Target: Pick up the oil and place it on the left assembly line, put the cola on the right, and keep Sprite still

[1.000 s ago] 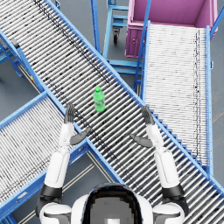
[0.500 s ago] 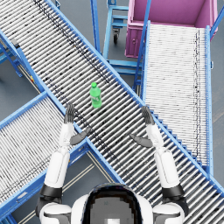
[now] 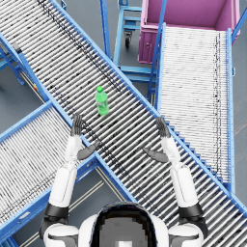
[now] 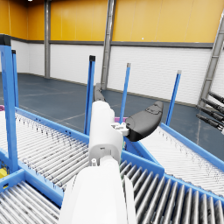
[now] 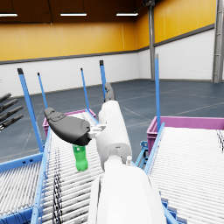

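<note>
A green Sprite bottle (image 3: 101, 101) stands upright on the middle roller conveyor (image 3: 72, 72), a short way beyond my hands; the right wrist view also shows the bottle (image 5: 80, 157) just past my thumb. My left hand (image 3: 78, 140) hovers open over the conveyor's near-left edge, fingers straight, thumb out. My right hand (image 3: 160, 140) is open the same way on the near-right. Neither touches the bottle. No oil or cola is in view. In the left wrist view my left hand (image 4: 140, 122) holds nothing.
The left assembly line (image 3: 24, 154) runs off at lower left, the right one (image 3: 193, 87) at upper right, ending at a pink bin (image 3: 193, 14). Blue frame rails (image 3: 103, 24) and posts border the conveyors.
The Sprite bottle has travelled up the middle conveyor, away from my hands. Both arms have stayed still.
</note>
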You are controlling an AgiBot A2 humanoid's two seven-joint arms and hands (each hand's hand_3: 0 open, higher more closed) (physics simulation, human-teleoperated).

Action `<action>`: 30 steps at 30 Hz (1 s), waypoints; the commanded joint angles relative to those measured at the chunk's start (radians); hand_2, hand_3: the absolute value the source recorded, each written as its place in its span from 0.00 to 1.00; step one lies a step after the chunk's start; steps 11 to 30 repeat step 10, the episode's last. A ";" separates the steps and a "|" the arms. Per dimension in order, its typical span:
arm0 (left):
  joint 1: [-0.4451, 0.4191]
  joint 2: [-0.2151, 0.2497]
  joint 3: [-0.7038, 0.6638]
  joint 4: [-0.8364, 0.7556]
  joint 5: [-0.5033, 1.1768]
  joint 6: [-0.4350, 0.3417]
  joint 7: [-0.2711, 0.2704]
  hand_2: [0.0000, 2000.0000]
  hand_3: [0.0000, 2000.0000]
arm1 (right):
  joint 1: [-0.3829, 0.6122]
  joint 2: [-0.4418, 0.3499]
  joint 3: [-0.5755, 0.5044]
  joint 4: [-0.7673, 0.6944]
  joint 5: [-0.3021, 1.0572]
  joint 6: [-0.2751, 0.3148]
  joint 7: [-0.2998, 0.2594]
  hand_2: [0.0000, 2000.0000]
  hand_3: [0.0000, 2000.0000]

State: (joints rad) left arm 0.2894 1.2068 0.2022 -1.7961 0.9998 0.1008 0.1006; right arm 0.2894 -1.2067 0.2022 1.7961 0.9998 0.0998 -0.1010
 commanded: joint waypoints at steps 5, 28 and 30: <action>0.000 0.000 0.000 0.000 0.000 0.000 0.000 0.00 0.00 | 0.000 0.000 0.000 0.000 0.000 0.000 0.000 0.00 0.00; 0.000 0.000 0.000 0.000 0.000 0.000 0.000 0.00 0.00 | 0.000 0.000 0.000 0.000 0.000 0.000 0.000 0.00 0.00; 0.000 0.000 0.000 0.000 0.000 0.000 0.000 0.00 0.00 | 0.000 0.000 0.000 0.000 0.000 0.000 0.000 0.00 0.00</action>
